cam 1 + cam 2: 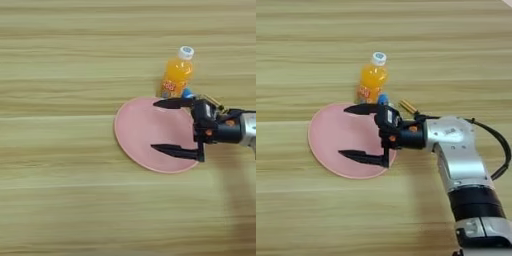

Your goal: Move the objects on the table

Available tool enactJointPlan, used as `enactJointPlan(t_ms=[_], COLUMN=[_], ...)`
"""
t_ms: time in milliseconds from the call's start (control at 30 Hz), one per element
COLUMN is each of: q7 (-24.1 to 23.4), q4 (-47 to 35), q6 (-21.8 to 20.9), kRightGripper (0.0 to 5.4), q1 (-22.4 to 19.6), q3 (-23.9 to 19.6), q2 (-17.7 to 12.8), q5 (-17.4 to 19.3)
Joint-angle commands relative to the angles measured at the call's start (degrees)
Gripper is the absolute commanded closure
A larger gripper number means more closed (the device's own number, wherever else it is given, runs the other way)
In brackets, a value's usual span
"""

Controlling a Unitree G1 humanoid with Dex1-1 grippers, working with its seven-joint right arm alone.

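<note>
Right gripper sits over the pink plate, both black fingers spread wide and pointing left, one over the plate's far edge, the other over its near part; nothing between them. Height above the plate cannot be told from these views. Orange-drink bottle stands upright just beyond the plate's far right rim, white cap on top. Screwdriver with amber handle lies right of the bottle, mostly hidden behind the wrist; only the handle end shows. Silver forearm enters from the near right. Table carries all three things and a small blue item close together. Judgement: the step in hand looks like a reach toward the plate or across it; no goal is given. To do it well, keep the far finger off the bottle, which sits very near it and could tip if nudged; a flat plate offers only its rim to grip, so come in low at the edge. Bottle label shows red and blue marks, no writing readable; no other text seen
</note>
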Motion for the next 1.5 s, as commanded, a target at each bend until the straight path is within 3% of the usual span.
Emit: enactJointPlan(t_ms=[33, 500, 667, 1000, 1500], q7=[-4.3, -10.2, -11.1, -7.8, -2.8], q4=[-0.5, 4.3, 6.2, 2.8, -8.7], q6=[-2.7, -7.4, -8.5, -7.6, -1.8], kRightGripper=[0.03, 0.03, 0.03, 0.03, 0.03], q1=[-3.9, -3.4, -3.4, -0.8, 4.1], q3=[1.1, 8.7, 10.6, 12.9, 16.2], q2=[-1.6, -1.6, -1.7, -2.4, -2.3], q5=[-3.4, -15.0, -16.8, -14.3, -9.7])
